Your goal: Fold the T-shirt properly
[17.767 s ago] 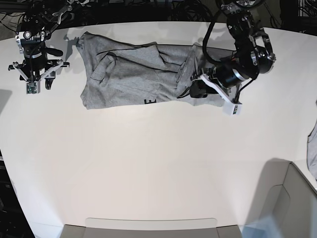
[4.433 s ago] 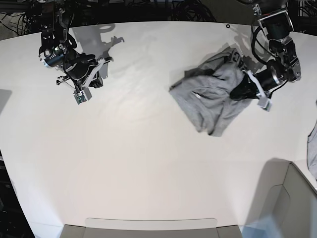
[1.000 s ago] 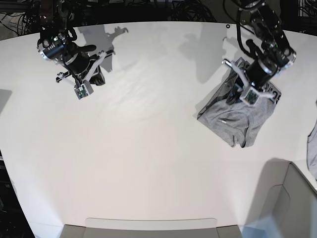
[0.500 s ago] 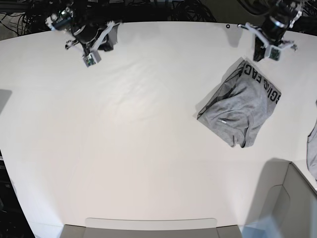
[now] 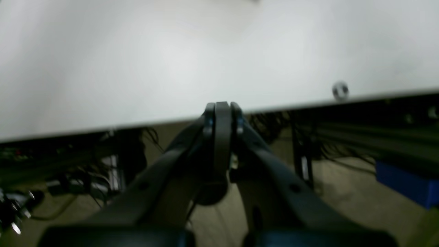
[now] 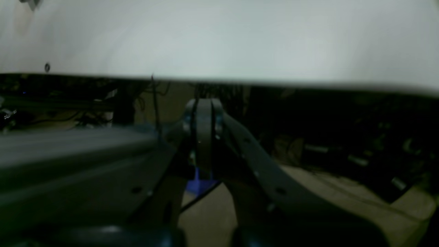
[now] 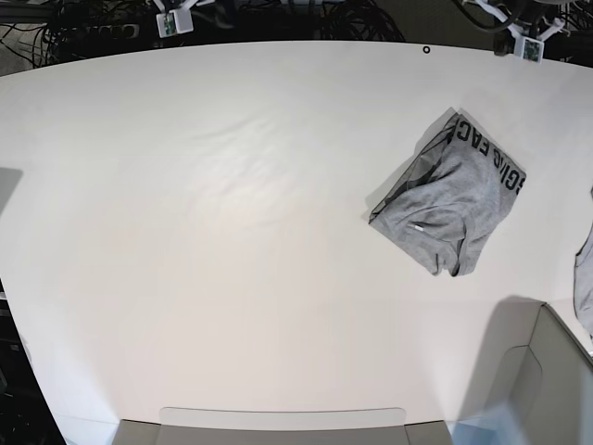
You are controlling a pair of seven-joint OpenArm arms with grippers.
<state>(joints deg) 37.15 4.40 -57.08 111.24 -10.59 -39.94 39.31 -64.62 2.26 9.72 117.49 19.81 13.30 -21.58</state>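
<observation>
I cannot tell whether the T-shirt is in view; a strip of plain grey cloth (image 7: 583, 289) hangs at the right edge, and I cannot tell what it is. A grey garment with bold dark letters (image 7: 449, 206) lies crumpled on the white table (image 7: 232, 232), right of centre, with nothing holding it. My left gripper (image 5: 222, 107) is shut and empty, over the table's far edge. My right gripper (image 6: 202, 104) is shut and empty, also beyond the far edge. In the base view only bits of the left arm (image 7: 524, 41) and right arm (image 7: 173, 19) show at the top.
A grey bin (image 7: 547, 380) stands at the lower right corner. A flat pale tray (image 7: 278, 425) lies at the front edge. Dark cables and frames lie behind the far table edge (image 5: 308, 99).
Both arms have drawn back past the table's far edge and almost out of the base view. The left gripper earlier let go of the lettered garment, which has lain still for the last second.
</observation>
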